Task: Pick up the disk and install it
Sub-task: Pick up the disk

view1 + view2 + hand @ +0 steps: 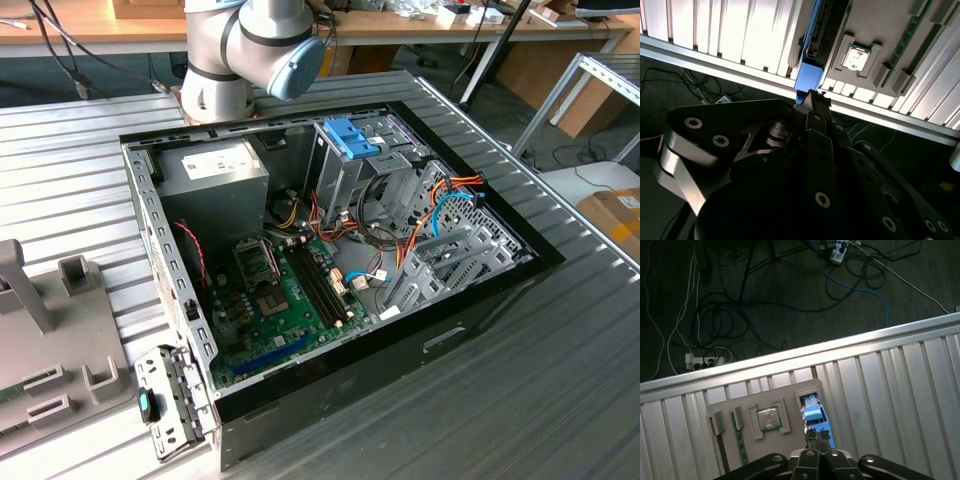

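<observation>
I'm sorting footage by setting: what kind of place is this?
Probably a robotics lab or workshop: a robot arm stands by an open computer case on a ribbed metal table, with loose cables on the floor.

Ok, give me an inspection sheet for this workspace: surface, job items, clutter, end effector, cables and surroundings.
Surface: ribbed metal table carrying an open computer case and a grey holder plate.
Job's things: disk with its blue bracket sits in a pocket of the holder plate, not in the case.
Clutter: processor chip and memory stick on the same plate; loose metal bracket beside the case.
End effector: end effector right at the disk's blue bracket; grip cannot be judged.
Cables: coloured wires inside the case; tangled cables and a power strip on the floor.
Surroundings: wooden desks, cardboard box.
</observation>
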Robot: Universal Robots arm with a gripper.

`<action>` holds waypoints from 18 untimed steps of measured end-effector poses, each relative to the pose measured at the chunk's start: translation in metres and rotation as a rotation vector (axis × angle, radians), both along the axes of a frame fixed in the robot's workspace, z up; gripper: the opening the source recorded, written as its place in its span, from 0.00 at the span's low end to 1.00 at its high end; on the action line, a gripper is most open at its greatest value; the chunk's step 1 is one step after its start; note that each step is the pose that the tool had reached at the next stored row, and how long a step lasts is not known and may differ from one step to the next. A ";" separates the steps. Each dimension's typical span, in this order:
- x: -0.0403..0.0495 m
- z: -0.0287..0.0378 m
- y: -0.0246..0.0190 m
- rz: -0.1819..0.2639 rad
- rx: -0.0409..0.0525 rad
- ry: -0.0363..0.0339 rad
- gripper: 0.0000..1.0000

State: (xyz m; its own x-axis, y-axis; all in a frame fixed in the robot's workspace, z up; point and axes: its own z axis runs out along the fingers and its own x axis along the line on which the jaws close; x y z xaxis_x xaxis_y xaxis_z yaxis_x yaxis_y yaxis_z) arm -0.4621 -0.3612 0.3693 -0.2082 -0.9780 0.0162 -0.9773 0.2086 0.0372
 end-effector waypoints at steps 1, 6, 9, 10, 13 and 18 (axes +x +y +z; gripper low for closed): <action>0.0000 0.0000 0.0004 0.011 0.0000 0.0000 0.11; 0.0000 0.0000 0.0011 0.099 0.0001 0.0000 0.11; 0.0000 -0.0007 0.0012 0.115 -0.0017 -0.0322 0.11; 0.0000 -0.0007 0.0012 0.117 -0.0022 -0.0399 0.11; 0.0001 -0.0008 0.0012 0.123 -0.0026 -0.0495 0.11; 0.0000 -0.0017 0.0026 0.126 -0.0009 -0.0505 0.11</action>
State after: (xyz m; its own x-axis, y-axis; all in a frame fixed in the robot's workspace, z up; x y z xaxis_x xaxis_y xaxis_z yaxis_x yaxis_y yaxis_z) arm -0.4621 -0.3586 0.3676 -0.0843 -0.9964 0.0097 -0.9964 0.0842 -0.0129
